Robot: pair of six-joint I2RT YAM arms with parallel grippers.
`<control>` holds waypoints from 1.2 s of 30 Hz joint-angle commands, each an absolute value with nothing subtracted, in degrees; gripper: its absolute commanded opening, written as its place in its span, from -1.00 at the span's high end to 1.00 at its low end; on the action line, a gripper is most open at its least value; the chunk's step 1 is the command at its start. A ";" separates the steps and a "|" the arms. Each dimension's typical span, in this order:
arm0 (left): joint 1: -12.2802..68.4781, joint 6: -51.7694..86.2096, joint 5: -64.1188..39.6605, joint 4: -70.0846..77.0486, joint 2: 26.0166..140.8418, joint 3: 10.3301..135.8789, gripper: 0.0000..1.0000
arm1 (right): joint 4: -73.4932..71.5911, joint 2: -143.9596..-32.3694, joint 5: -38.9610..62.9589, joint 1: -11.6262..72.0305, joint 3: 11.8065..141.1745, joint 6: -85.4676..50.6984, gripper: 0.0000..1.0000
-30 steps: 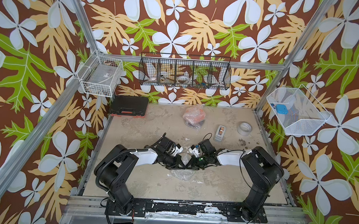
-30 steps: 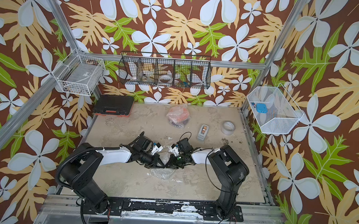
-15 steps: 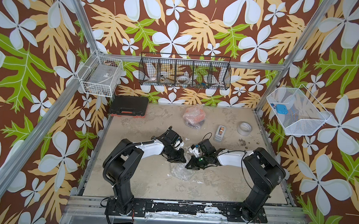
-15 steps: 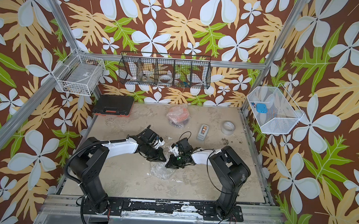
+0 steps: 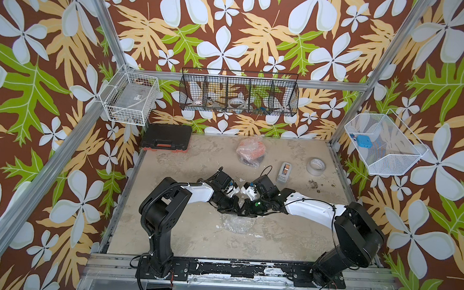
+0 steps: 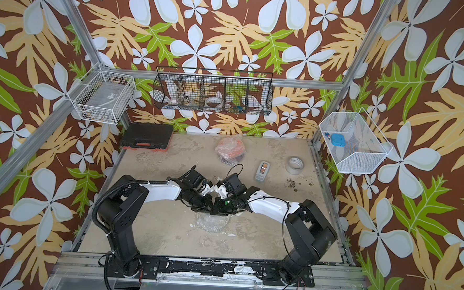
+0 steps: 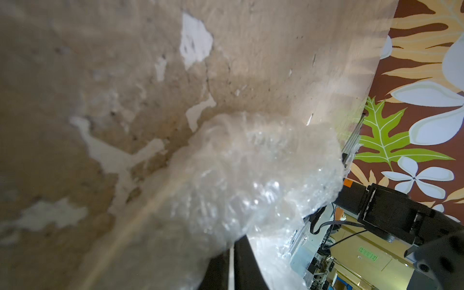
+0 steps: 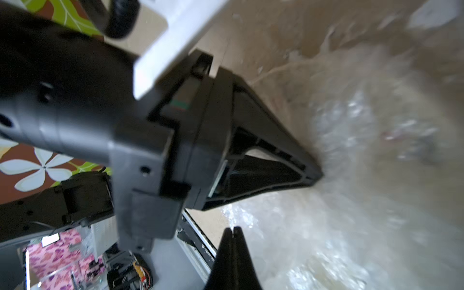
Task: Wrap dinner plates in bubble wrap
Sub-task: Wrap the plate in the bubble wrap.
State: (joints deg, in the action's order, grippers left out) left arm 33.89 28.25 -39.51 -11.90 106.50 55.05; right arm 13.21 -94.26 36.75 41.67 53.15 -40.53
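Left hand [image 7: 230, 263] has swung back beside the right hand [image 8: 233, 241] (both closed), covering bubble wrap [image 5: 237, 225]; tape roll [image 5: 316, 166] well apart

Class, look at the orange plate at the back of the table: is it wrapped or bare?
Wrapped: crinkled clear bubble wrap covers the orange plate.

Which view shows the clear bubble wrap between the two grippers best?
The left wrist view: the bubble wrap fills its centre, crumpled on the table. The right wrist view blurs it; both top views show only a small, distant patch.
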 commanded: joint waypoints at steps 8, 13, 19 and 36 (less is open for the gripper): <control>33.49 28.69 -27.91 -20.50 103.10 52.75 0.79 | 21.79 -103.78 26.02 41.60 48.18 -35.38 0.96; 33.48 30.54 -27.46 -20.59 98.98 50.67 0.76 | 21.77 -102.81 24.90 41.00 48.79 -33.48 0.99; 35.75 33.22 -36.07 -16.88 98.03 52.47 0.57 | 20.74 -102.66 26.89 41.05 49.66 -31.78 0.99; 36.97 30.07 -29.07 -17.25 103.37 48.27 0.89 | 14.08 -90.36 41.21 20.99 51.46 -31.73 0.48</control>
State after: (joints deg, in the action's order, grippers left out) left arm 36.71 31.18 -36.69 -9.74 102.67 49.19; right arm 17.10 -90.98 36.12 25.15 51.53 -31.53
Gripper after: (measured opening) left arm 0.057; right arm 0.264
